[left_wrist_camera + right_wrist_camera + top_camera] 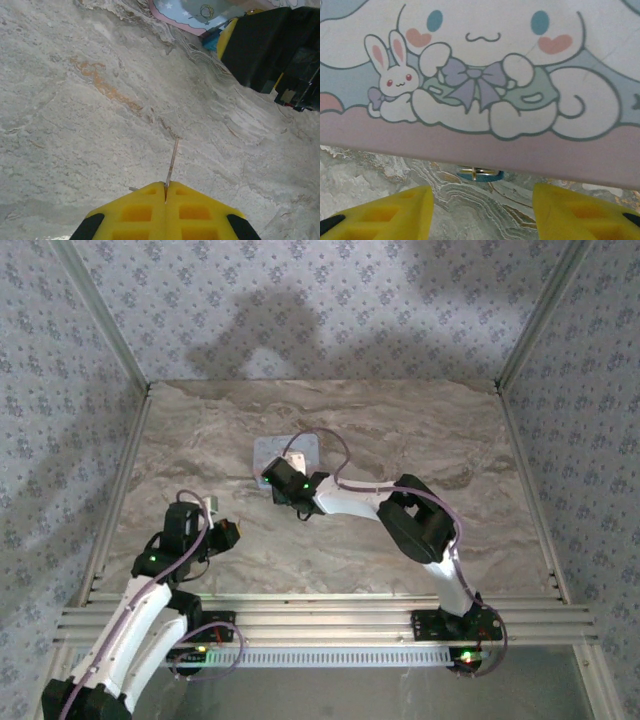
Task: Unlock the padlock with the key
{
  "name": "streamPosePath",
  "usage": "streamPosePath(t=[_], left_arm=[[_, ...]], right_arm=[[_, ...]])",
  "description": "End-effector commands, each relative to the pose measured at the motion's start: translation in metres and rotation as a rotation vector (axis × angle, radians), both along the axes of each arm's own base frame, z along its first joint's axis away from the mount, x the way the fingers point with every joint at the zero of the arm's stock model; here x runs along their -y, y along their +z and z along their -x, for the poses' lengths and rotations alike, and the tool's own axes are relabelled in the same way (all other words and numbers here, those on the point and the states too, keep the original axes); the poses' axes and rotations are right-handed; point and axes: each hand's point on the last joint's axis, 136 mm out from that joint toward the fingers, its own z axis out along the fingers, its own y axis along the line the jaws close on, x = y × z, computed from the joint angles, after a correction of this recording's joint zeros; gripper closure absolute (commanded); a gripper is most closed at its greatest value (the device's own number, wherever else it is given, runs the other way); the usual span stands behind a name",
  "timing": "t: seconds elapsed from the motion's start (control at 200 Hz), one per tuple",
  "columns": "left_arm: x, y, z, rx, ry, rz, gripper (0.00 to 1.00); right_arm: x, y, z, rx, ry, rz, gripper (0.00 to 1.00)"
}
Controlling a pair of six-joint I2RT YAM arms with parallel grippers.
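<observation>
Clearly, the left gripper (165, 196) has its 2 yellow fingers pressed together, and a thin metal blade pokes out of the seam between them. We take this to be the key (172, 161), seen edge-on and pointing ahead over the marbled table (75, 125). The right gripper (480, 216) is the opposite case: its 2 fingers stand apart with nothing between them, poised at the near edge of the pale blue cartoon tin (480, 75).

The padlock (478, 174) sits at that same edge. From the right wrist we see just a sliver of teal body and a glint of metal peeking from under the tin's pink border, roughly in line with the gap between the open fingers. In the top view the left arm is well apart from the tin, while the right arm reaches over it.

We judge the lock is not yet steadied and the key has not yet been brought to it.

Several things could go wrong from here:
- The key is pinched by very little of its length, so any sideways push at the keyhole may twist it in the pads or drop it.
- We cannot see the keyhole, so the approach angle is a guess.
- An unheld lock may swing or slide away, or the tin may shift.
- Both grippers must crowd 1 tiny spot, so they could knock each other.
</observation>
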Motion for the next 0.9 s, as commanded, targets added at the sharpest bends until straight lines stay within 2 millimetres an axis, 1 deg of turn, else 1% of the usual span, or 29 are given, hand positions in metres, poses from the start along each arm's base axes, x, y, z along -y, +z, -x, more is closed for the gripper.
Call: streamPosePath(t=[0.0,0.27,0.55,0.655,0.824,0.894], left_arm=[[0.004,0.023,-0.013,0.082,-0.028,0.010,1.00],[0.005,0.021,-0.012,0.080,-0.040,0.007,1.00],[0.006,0.021,-0.010,0.080,-0.049,0.006,1.00],[0.006,0.021,-0.010,0.081,-0.052,0.006,1.00],[0.008,0.022,-0.010,0.083,-0.060,0.011,1.00],[0.008,0.023,-0.010,0.086,-0.063,0.012,1.00]], right_arm=[[-0.001,-0.005,-0.001,0.004,-0.026,0.048,0.44],[-0.001,-0.015,-0.008,-0.021,-0.042,0.077,0.45],[-0.001,-0.018,-0.017,-0.023,-0.068,0.067,0.48],[-0.002,-0.021,-0.018,-0.027,-0.074,0.068,0.50],[0.004,-0.025,-0.024,-0.032,-0.096,0.072,0.55],[0.005,-0.025,-0.028,-0.029,-0.104,0.066,0.59]])
